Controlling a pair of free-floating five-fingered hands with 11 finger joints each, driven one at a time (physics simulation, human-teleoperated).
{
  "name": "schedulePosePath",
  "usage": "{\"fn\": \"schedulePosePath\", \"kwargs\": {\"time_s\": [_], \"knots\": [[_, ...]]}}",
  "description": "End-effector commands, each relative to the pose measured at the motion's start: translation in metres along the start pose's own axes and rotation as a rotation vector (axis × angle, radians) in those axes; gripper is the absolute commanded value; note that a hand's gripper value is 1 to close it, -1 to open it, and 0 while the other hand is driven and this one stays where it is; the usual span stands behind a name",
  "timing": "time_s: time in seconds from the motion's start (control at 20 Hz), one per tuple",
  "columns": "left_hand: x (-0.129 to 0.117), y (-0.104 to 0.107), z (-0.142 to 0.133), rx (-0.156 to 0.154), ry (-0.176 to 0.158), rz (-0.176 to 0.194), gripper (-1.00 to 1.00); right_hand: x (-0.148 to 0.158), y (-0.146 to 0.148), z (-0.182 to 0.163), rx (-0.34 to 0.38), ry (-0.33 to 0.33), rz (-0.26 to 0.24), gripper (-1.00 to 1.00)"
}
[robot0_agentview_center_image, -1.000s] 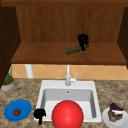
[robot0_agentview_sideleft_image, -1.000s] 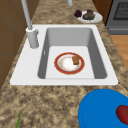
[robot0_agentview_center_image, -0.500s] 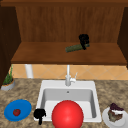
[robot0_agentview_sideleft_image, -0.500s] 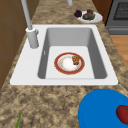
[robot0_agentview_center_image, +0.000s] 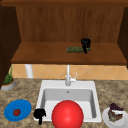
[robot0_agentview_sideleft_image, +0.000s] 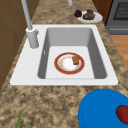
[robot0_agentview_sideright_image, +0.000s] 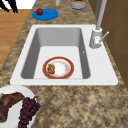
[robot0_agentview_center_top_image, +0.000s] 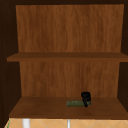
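The right hand (robot0_agentview_center_image: 85, 44) is up on the lower wooden shelf (robot0_agentview_center_image: 50, 55), sitting right at the right end of a dark green bottle lying on its side. Its fingers point down over that end and seem curled round it, though it's really just a black blob, so I can't tell for sure how tight the grip is. The upper view has the same pairing, hand (robot0_agentview_center_top_image: 85, 98) on the bottle (robot0_agentview_center_top_image: 75, 103), plus a second shelf board higher up.

The left hand (robot0_agentview_center_image: 39, 114) hangs low by the front left corner of the white sink (robot0_agentview_center_image: 45, 86), fingers dangling loose, holding nothing, just beside a blue plate (robot0_agentview_center_image: 23, 107) with a tomato (robot0_agentview_center_image: 16, 112).

The front view has a big glossy red ball (robot0_agentview_center_image: 67, 115) blocking the basin. The side views see past it: a red-rimmed round plate (robot0_agentview_sideleft_image: 69, 63) with a brown lump on the basin floor. Countertop is speckled granite; a white plate (robot0_agentview_sideright_image: 15, 117) holds grapes and something brown.
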Motion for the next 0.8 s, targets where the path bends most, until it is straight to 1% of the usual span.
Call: {"fn": "schedulePosePath", "kwargs": {"time_s": [0.0,0.05,0.1,0.15,0.2,0.3,0.55,0.7,0.75], "knots": [[0.000,0.000,0.000,0.000,0.000,0.000,0.00,0.007,0.027,0.000,-0.014,0.008,0.070,1.00],[0.000,0.000,0.000,0.000,0.000,0.000,0.00,0.006,0.025,-0.001,-0.010,-0.006,0.049,-1.00],[0.000,0.000,0.000,0.000,0.000,0.000,0.00,0.002,0.019,0.006,-0.031,-0.012,0.013,-1.00],[0.000,0.000,0.000,0.000,0.000,0.000,0.00,-0.004,0.008,0.016,-0.021,-0.013,-0.003,-1.00],[0.000,0.000,0.000,0.000,0.000,0.000,0.00,-0.008,0.003,0.014,-0.015,-0.011,-0.022,-1.00],[0.000,0.000,0.000,0.000,0.000,0.000,0.00,-0.010,-0.016,0.022,-0.028,-0.006,-0.014,-1.00],[0.000,0.000,0.000,0.000,0.000,0.000,0.00,-0.031,-0.042,0.048,-0.035,-0.022,-0.034,-1.00],[0.000,0.000,0.000,0.000,0.000,0.000,0.00,-0.046,-0.047,0.064,-0.047,-0.030,-0.038,-1.00],[0.000,0.000,0.000,0.000,0.000,0.000,0.00,-0.048,-0.045,0.068,-0.066,-0.031,-0.039,-1.00]]}}
